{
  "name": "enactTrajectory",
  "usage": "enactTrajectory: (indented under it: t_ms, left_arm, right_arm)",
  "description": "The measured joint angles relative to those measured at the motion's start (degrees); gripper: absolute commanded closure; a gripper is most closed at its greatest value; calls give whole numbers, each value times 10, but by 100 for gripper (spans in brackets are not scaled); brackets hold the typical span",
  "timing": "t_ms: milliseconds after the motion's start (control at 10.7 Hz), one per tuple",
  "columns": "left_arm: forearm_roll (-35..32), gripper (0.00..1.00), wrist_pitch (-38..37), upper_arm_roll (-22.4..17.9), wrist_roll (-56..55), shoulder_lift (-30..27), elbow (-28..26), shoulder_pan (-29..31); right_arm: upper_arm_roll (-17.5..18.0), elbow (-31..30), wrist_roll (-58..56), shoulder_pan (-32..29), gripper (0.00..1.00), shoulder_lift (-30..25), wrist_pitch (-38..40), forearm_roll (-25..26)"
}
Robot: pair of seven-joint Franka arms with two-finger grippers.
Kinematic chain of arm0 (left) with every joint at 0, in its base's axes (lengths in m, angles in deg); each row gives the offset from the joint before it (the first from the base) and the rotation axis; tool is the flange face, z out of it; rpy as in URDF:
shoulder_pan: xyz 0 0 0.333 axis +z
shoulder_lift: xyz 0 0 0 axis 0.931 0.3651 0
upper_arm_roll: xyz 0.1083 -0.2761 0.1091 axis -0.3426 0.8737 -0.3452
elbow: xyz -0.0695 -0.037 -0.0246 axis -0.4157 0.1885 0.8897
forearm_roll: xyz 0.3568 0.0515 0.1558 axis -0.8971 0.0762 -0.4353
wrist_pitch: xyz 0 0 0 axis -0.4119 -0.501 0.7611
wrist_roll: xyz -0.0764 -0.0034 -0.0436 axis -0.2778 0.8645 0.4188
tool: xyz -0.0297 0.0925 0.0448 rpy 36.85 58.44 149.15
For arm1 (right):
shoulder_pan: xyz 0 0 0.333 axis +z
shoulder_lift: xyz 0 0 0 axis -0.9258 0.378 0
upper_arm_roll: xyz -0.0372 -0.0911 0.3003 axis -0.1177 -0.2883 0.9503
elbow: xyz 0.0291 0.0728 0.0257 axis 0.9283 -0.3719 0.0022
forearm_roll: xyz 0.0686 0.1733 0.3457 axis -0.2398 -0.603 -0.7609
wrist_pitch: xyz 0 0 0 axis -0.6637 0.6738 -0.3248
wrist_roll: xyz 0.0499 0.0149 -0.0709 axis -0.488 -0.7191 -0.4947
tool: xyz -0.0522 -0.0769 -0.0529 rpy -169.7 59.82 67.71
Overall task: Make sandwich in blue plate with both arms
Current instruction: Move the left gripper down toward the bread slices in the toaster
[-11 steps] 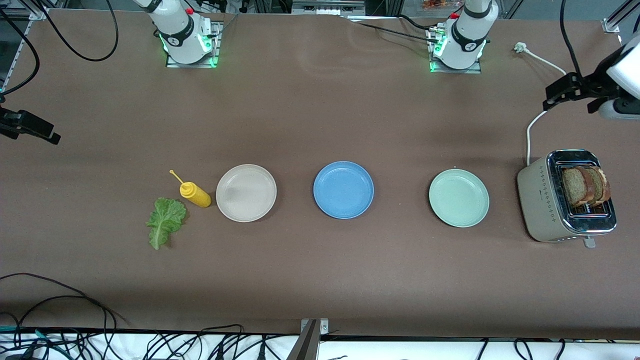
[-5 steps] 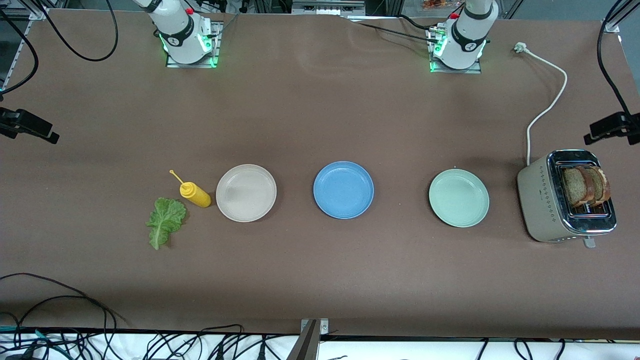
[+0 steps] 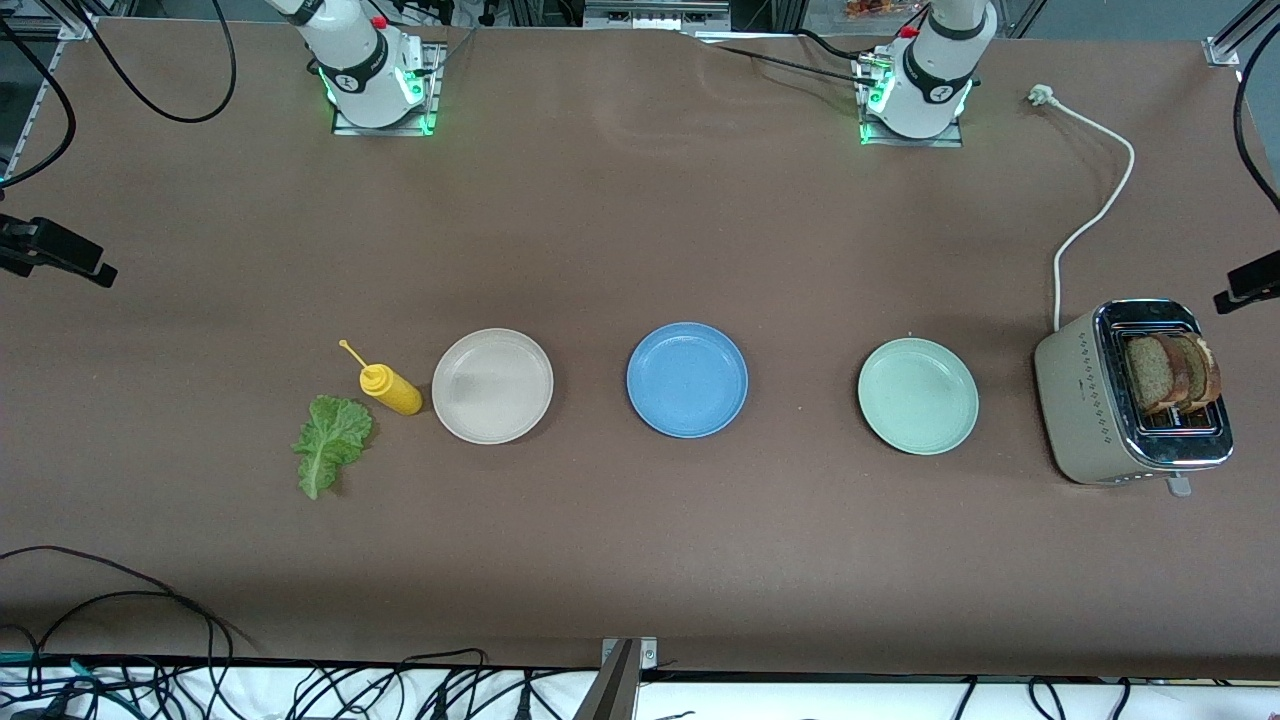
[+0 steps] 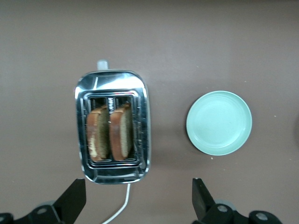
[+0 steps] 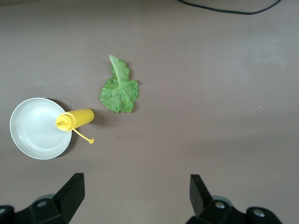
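A round beige plate (image 3: 492, 386) with a shallow rim lies on the brown table surface (image 3: 640, 560). A yellow plastic squeeze bottle (image 3: 390, 388) lies on its side just beside it, at about nine o'clock of that plate in the front view — its thin nozzle and tethered cap point toward ten o'clock.

A round pale green plate (image 3: 918, 396) sits toward the left arm's end. At its three o'clock stands a beige toaster (image 3: 1090, 400) with a chrome top — its white power cord (image 3: 1090, 215) runs off toward twelve o'clock, the plug (image 3: 1040, 95) lying loose on the table. Black cables (image 3: 120, 600) trail along the table's edge nearest the front camera.
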Motion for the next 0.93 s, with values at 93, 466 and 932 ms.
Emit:
enactTrajectory:
  t_ms: [93, 466, 932]
  left_arm:
    - [0, 0, 7, 0, 10, 3, 0, 13]
    - [0, 0, 59, 1, 18, 53, -1, 30]
    - [-9, 0, 99, 6, 20, 145, -10, 29]
  right_arm:
    - [0, 0, 0, 0, 0, 0, 0, 0]
    - [0, 0, 0, 0, 0, 0, 2, 0]
    - [0, 1, 0, 0, 0, 0, 5, 0]
